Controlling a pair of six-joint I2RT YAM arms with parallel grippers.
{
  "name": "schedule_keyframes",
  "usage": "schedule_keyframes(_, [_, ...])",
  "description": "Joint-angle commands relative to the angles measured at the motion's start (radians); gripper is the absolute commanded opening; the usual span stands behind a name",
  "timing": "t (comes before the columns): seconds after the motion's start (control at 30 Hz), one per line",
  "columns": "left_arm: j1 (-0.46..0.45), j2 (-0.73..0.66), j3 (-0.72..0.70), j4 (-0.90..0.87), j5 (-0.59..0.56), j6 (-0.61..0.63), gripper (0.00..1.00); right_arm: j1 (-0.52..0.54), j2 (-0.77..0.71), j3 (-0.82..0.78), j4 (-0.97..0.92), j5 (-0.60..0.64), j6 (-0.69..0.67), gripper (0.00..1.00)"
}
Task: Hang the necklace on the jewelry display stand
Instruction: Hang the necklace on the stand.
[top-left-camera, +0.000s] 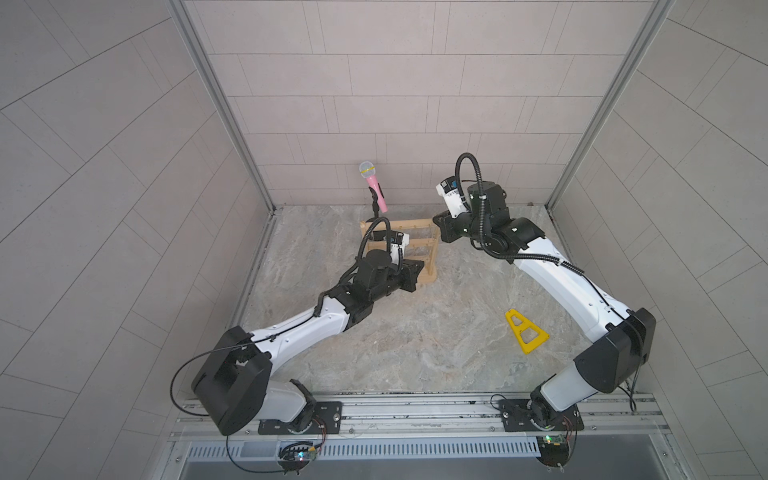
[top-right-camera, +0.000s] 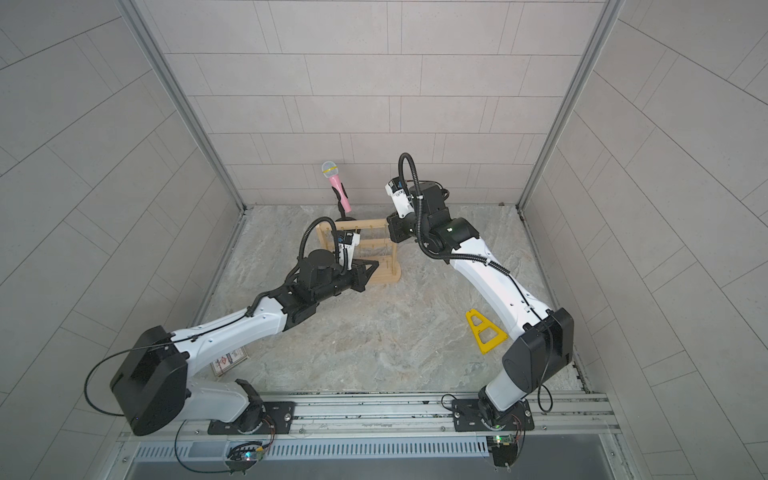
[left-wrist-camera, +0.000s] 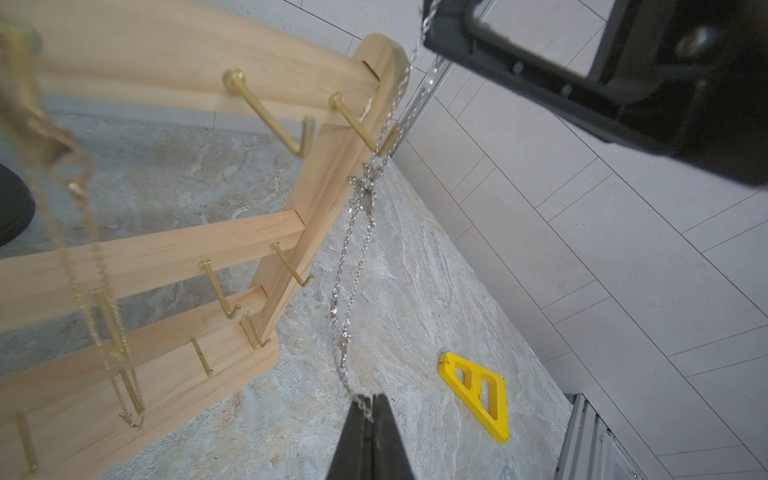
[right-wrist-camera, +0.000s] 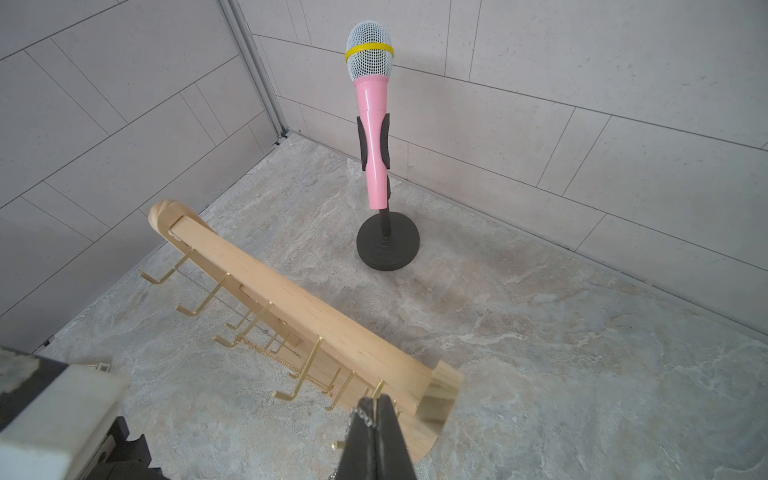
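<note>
The necklace (left-wrist-camera: 365, 195) is pinched by left claw (left-wrist-camera: 371, 401) and right claw (right-wrist-camera: 376, 401), and, if overtightened between them, the jewelry display stand (left-wrist-camera: 328, 174) could be tipped.

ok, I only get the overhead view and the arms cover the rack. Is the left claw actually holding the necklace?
Observer: Yes. The left wrist view shows the left claw shut on the silver necklace.
Operator: And the right one?
Observer: The right claw is shut on the necklace too, close to the end of the rack.
Operator: On a hook yet?
Observer: It passes the end hook of the top bar. I can't tell if it's seated.
</note>
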Motion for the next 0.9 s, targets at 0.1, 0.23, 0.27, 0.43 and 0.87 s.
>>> schedule_keyframes(0.1, [0.002,0.016,0.04,0.013,-0.034,0.007,0.04,-0.018,0.0,-0.007,-0.016,0.009,-0.01,0.02])
schedule_keyframes(0.23, [0.003,0.033,0.051,-0.004,-0.048,0.012,0.05,-0.022,0.006,-0.04,-0.018,0.023,-0.007,0.02])
schedule_keyframes(0.27, [0.003,0.037,0.055,-0.006,-0.05,0.013,0.05,-0.022,0.006,-0.047,-0.016,0.024,-0.004,0.03])
schedule_keyframes(0.43, [0.002,0.062,0.066,-0.013,-0.063,0.012,0.05,-0.022,-0.01,-0.108,0.003,0.026,0.011,0.03])
schedule_keyframes(0.87, [0.003,0.124,0.102,-0.029,-0.131,0.0,0.09,-0.022,-0.035,-0.252,0.094,0.051,0.042,0.03])
